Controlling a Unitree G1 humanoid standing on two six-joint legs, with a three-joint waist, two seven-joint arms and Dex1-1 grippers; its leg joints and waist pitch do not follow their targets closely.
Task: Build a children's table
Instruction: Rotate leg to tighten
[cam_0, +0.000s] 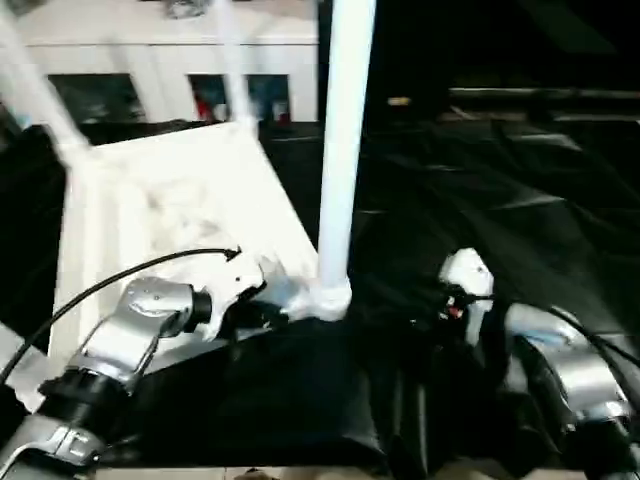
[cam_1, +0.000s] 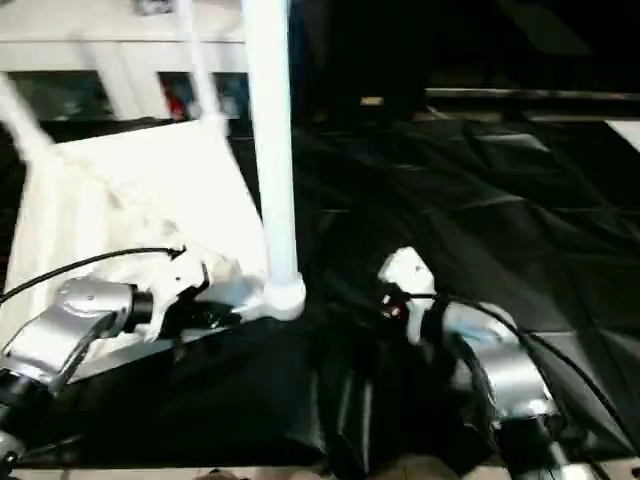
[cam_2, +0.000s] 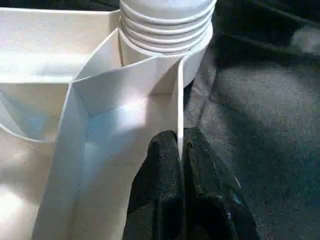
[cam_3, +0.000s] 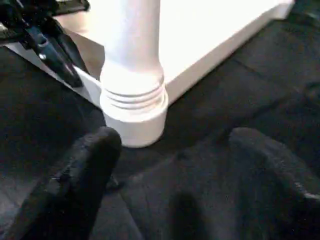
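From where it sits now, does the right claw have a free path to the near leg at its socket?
Probably yes. The right claw is open, and the leg stands just ahead of it in its socket, with bare black cloth between. The left claw pinches the tabletop's rim on the other side.

1. I'm looking at what reads as a staged indoor work area, a lab or demo space more than a home.
2. Under my arms the whole work surface is draped in a black sheet, creased and folded, running well back into the scene.
3. Along the far side I see a white shelf unit with open compartments; there are coloured things inside, too blurred for me to name.
4. Off to the right, behind the sheet, it's dark, with a pale horizontal rail crossing it.
5. I can't tell more about the room than that.
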